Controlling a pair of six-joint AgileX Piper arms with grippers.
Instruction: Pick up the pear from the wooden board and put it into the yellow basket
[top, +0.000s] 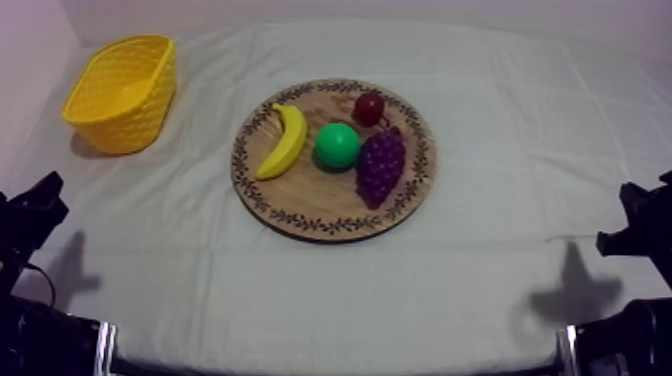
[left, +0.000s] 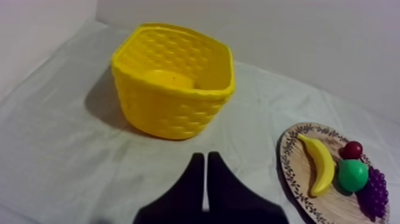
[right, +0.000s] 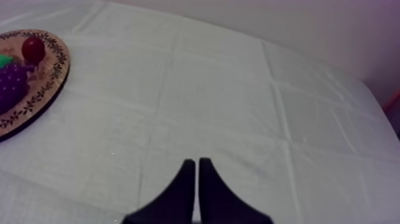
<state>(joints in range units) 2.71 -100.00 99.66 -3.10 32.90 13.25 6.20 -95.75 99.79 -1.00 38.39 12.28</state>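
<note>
The green pear (top: 338, 146) lies in the middle of the round wooden board (top: 320, 205), between the banana (top: 284, 141) and the grapes (top: 381, 165). At the table's far left stands the yellow basket (top: 140, 120), upright. My left gripper (top: 48, 192) is raised at the left edge, far from the board. In the left wrist view its fingers (left: 205, 156) lie together as a narrow wedge, shut on nothing, in front of the basket (left: 166, 110), with the pear (left: 353, 174) off to the side. My right gripper (right: 196, 161) is shut too, over bare cloth, resting at the right edge (top: 640, 205).
A small red fruit (top: 369, 108) sits at the board's far side, touching the grapes. Bare cloth lies between the board and the basket. The cloth shows fold creases on the right side.
</note>
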